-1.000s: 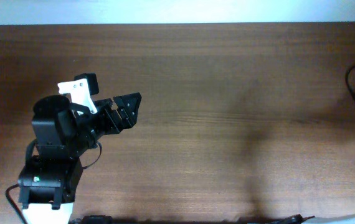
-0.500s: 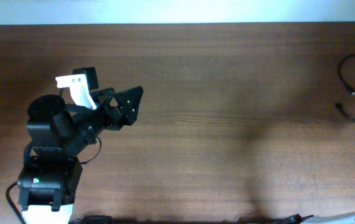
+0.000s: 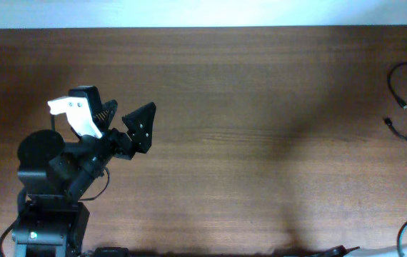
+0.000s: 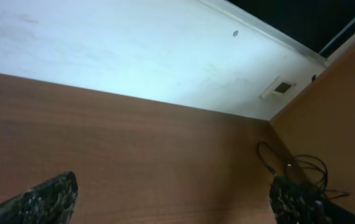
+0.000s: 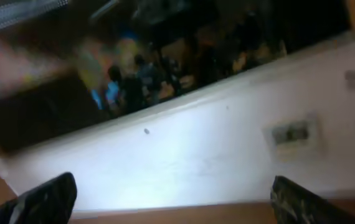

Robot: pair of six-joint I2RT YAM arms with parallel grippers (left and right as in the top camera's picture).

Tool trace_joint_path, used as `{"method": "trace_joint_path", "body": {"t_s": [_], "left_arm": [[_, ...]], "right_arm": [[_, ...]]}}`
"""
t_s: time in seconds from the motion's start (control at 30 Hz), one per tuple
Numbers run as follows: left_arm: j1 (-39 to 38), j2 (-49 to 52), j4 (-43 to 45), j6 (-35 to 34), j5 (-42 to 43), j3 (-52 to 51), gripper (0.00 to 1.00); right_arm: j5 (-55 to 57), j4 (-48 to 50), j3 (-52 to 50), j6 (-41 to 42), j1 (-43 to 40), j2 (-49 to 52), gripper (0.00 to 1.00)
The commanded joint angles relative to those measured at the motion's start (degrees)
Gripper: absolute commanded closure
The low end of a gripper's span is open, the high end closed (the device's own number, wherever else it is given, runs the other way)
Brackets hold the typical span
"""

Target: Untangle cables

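Observation:
Several thin black cables (image 3: 404, 105) with small plug ends lie in loose loops at the far right edge of the wooden table (image 3: 260, 143). They partly run out of the overhead view. The left wrist view shows them far off at the right (image 4: 288, 167). My left gripper (image 3: 141, 126) is at the left of the table, far from the cables. Its jaws stand wide apart and hold nothing (image 4: 171, 205). My right gripper (image 5: 174, 208) is open and empty, facing a white wall. It is out of the overhead view.
A white wall (image 4: 134, 56) with a small socket plate (image 4: 281, 88) runs along the table's far edge. A wooden side panel (image 4: 345, 106) stands at the right. Thick black wires (image 3: 111, 251) lie along the front edge by the arm base (image 3: 46, 228).
My left arm has drawn back to the left and its gripper has shifted slightly. More cable loops came into view at the right edge a second ago and now lie still.

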Motion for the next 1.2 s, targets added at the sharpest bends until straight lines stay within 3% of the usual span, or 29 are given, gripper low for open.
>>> {"method": "trace_joint_path", "body": {"t_s": [0.0, 0.1, 0.23, 0.27, 0.33, 0.47, 0.53, 0.73, 0.93, 1.03, 1.17], "left_arm": [[0.0, -0.2, 0.2, 1.1, -0.7, 0.4, 0.01], [0.0, -0.2, 0.3, 1.0, -0.7, 0.4, 0.02], [0.0, -0.2, 0.4, 0.4, -0.7, 0.4, 0.02], [0.0, -0.2, 0.4, 0.4, -0.7, 0.4, 0.02], [0.0, -0.2, 0.4, 0.4, -0.7, 0.4, 0.02], [0.0, -0.2, 0.3, 0.5, -0.7, 0.4, 0.01], [0.0, -0.1, 0.3, 0.5, -0.7, 0.4, 0.01], [0.0, 1.7, 0.1, 0.5, -0.7, 0.4, 0.0], [0.0, 1.8, 0.2, 0.9, -4.1, 0.4, 0.01], [0.0, 1.8, 0.4, 1.0, -5.0, 0.4, 0.01], [0.0, 1.8, 0.7, 1.0, -13.3, 0.4, 0.01]], "right_arm": [[9.2, -22.2, 0.8, -6.7, -0.1, -0.5, 0.01], [14.2, -43.9, 0.8, -15.1, 0.1, -0.5, 0.08], [17.6, -55.6, 0.8, -27.9, 0.8, -0.5, 0.08], [17.6, -58.0, 0.8, -32.8, 1.0, -0.5, 0.01], [18.3, -67.4, 0.8, -48.2, 1.1, -0.5, 0.01], [35.8, -91.2, 0.8, -72.6, 1.5, -0.5, 0.01], [40.7, -96.3, 0.8, -80.4, 2.6, -0.5, 0.01], [37.7, -102.3, 0.8, -83.1, 6.1, -4.4, 0.01], [37.2, -105.0, 0.8, -85.3, 12.6, -19.5, 0.01], [38.1, -106.6, 0.8, -85.3, 18.6, -28.4, 0.01], [42.9, -110.2, 0.8, -88.6, 30.1, -39.3, 0.01]]}}
